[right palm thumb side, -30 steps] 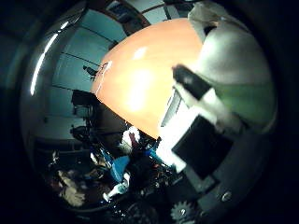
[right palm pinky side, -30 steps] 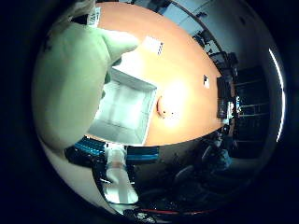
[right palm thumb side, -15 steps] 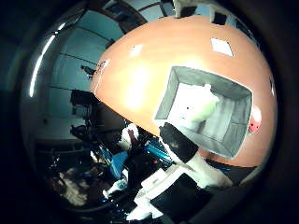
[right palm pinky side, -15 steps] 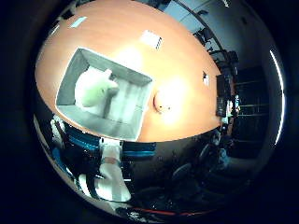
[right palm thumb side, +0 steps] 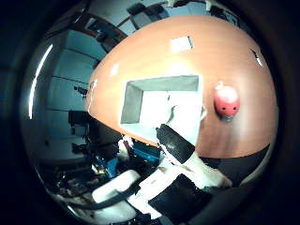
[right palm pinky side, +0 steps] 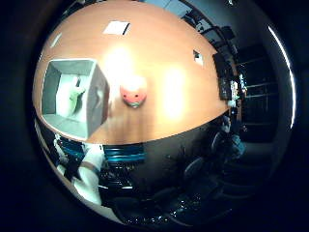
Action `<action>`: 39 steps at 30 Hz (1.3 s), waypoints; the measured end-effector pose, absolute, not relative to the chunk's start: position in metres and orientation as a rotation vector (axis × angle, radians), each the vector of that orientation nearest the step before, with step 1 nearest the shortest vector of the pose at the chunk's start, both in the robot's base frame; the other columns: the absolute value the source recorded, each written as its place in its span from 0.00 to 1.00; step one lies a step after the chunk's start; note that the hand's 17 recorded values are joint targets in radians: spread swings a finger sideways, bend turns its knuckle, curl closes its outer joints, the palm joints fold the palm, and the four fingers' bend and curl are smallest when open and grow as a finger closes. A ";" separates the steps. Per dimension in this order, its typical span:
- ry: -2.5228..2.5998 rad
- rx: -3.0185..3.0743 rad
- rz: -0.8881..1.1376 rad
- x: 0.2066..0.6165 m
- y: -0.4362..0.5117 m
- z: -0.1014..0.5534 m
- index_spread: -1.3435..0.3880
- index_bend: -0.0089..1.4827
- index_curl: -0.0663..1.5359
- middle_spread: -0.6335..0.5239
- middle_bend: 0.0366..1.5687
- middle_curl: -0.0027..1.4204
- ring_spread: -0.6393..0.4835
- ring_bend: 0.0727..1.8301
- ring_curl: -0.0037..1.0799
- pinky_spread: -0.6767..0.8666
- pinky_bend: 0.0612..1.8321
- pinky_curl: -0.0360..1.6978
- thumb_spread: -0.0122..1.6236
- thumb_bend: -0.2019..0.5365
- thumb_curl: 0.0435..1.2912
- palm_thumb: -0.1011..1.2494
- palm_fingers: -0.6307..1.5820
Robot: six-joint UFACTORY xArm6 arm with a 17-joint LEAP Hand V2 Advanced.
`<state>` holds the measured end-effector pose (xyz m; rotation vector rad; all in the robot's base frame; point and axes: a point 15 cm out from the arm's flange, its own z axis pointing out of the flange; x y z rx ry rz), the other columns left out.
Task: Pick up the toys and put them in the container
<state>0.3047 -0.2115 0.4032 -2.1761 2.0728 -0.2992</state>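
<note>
A grey square container stands on the orange table near its edge. A white plush toy lies inside it; the little finger side view shows the toy in the container too. A small red round toy sits on the table beside the container, also in the little finger side view. My right hand is above the table edge, away from the container. Its white and black fingers are relaxed and hold nothing.
A white paper sheet and a smaller white card lie on the table beyond the toys. Dark equipment stands at the table's far side. Chairs and the floor lie below the near table edge.
One second ago the white toy was in my hand. It then dropped into the container. My hand has since moved away sideways, and the red toy has come into view.
</note>
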 end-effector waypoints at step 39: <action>2.137 -2.195 -0.297 0.347 -0.280 0.184 0.55 0.12 0.24 0.51 0.10 0.22 0.71 0.08 0.20 0.71 0.08 0.21 0.68 0.24 0.22 0.56 0.39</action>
